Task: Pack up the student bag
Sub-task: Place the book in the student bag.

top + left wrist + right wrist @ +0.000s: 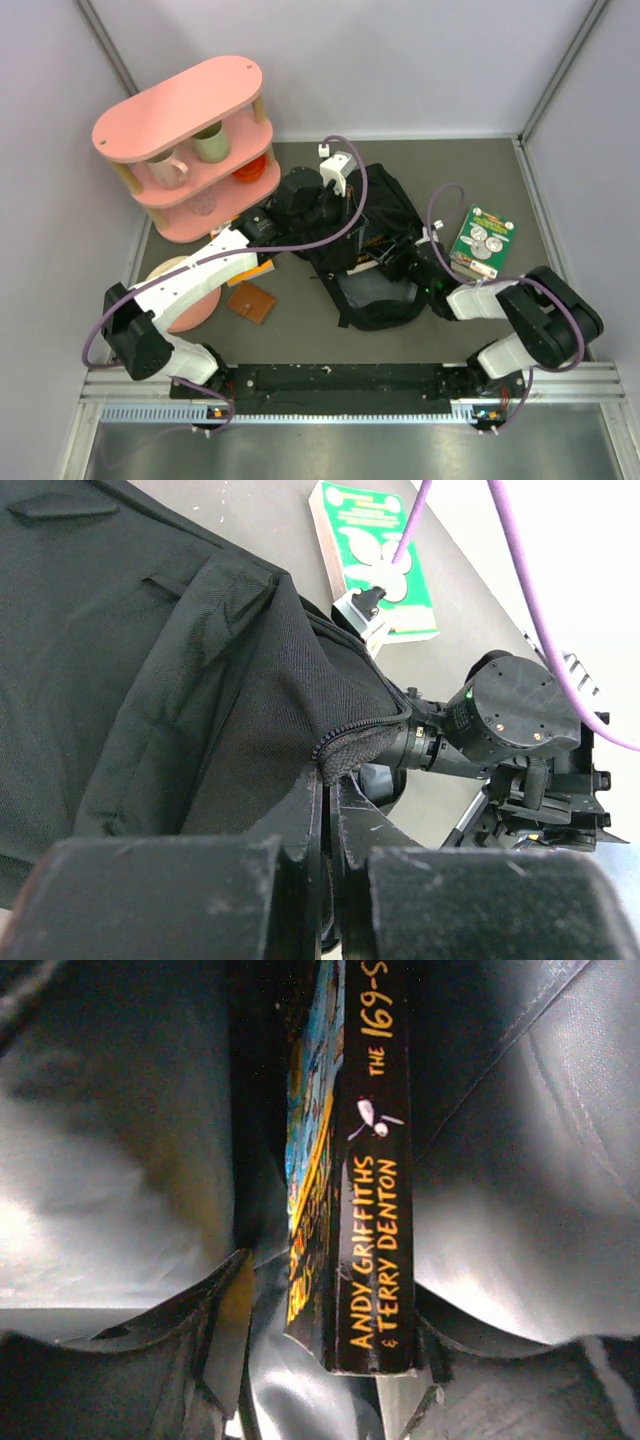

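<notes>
The student bag [372, 210] is a black backpack lying mid-table with its mouth toward the arms. My left gripper [338, 780] is shut on the zip edge of the bag [150, 680] and holds the flap up. Inside the bag, a black-spined paperback book [376, 1170] with yellow lettering stands on edge against grey lining. My right gripper [330, 1290] reaches into the bag's mouth. It is open round the book's near end: the left finger stands apart from the cover, and the right finger is beside the spine. From above, the right gripper [397, 263] is plainly visible at the bag's mouth.
A green book [482, 240] lies right of the bag. A pink two-tier shelf [190, 140] holding mugs stands at the back left. Near the left arm lie a pink plate [185, 292] and a brown wallet [252, 301]. Grey walls enclose the table.
</notes>
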Robot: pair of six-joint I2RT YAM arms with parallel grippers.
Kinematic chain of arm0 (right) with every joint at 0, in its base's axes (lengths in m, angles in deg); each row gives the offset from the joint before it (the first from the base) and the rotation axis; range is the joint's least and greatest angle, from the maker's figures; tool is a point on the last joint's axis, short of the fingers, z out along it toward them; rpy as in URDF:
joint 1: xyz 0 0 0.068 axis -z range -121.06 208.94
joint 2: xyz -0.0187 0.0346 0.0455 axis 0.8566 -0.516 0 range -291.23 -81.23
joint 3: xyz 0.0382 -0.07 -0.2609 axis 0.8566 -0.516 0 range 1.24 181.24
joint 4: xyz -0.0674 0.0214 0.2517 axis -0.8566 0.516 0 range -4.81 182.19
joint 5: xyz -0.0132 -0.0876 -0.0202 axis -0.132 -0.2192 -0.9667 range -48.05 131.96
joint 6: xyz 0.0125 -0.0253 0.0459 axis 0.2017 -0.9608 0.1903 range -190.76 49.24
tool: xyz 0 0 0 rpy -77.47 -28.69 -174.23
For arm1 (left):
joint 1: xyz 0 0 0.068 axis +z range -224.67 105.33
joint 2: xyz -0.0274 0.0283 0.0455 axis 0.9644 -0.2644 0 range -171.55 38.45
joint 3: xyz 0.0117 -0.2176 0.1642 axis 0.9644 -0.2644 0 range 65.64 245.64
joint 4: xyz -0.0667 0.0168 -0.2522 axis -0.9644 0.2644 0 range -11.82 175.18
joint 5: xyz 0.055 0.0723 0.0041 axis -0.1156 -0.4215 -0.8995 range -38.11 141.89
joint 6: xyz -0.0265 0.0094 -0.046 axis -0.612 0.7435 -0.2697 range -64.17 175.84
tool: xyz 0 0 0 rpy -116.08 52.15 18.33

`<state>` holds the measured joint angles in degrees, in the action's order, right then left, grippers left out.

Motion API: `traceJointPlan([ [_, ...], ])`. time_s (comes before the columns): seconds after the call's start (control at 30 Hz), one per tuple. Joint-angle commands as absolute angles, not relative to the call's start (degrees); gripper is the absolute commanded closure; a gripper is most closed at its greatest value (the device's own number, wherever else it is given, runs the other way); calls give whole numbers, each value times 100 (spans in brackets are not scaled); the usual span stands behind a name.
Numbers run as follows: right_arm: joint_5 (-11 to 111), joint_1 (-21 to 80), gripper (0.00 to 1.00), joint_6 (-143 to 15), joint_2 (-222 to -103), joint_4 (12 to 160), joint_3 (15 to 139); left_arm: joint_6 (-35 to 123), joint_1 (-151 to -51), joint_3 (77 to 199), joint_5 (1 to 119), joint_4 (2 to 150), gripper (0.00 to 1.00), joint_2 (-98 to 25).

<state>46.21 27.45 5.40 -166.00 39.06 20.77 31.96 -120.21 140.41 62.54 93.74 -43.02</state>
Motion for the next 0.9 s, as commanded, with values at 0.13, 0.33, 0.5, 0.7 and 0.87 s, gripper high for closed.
traceJointPlan([
  [0.13,4397,2712,100,465,-16129,4371,2154,3158,-11993,14053,6314,8864,100,-3994],
  [0.33,4986,2721,100,158,-16472,3168,2330,3271,-11993,14070,6515,8882,100,-4038],
  [0.5,5575,2721,100,227,-17288,1736,2716,3421,-11967,14167,6770,8865,100,-4082],
  [0.7,5006,2765,100,448,-18159,1530,3016,3404,-11879,14167,6929,8864,100,-4083],
  [0.87,4688,2852,91,420,-18213,2750,3279,3395,-11844,14106,6990,8864,100,-4047],
])
